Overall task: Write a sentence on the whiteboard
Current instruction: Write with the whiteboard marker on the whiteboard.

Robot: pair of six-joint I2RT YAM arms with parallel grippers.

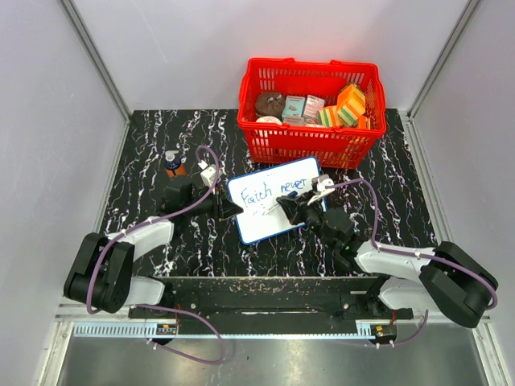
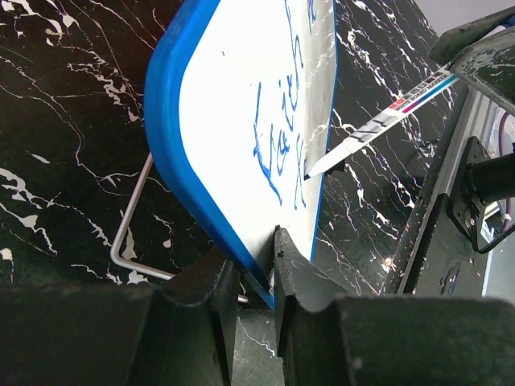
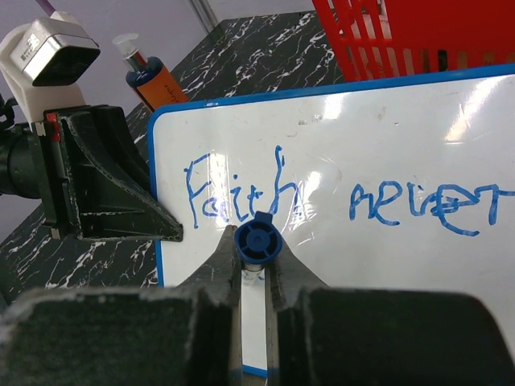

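Whiteboard (image 1: 265, 221) stands tilted up near the middle of the surface (image 1: 145, 201), just in front of a red basket (image 1: 310, 145). That surface is black and glossy, veined with white like marble. Plain pale walls (image 1: 48, 121) and slim aluminium posts (image 1: 96, 60) box it in. The basket is plastic lattice, with striped sponges (image 1: 348, 108) and small boxes (image 1: 304, 106) inside. An orange bottle (image 1: 173, 163) with a blue top sits at the left. The board is flat and white, with a thin blue frame, rounded corners and a bent wire stand (image 2: 129, 233) behind it. The sentence (image 1: 272, 195) reads "Faith never" in blue hand-lettering. The left fingers (image 1: 229, 207) are clamped on the frame's edge. The right fingers (image 1: 291, 211) are clenched around a white marker (image 2: 402, 104), its tip at the board under "Faith".
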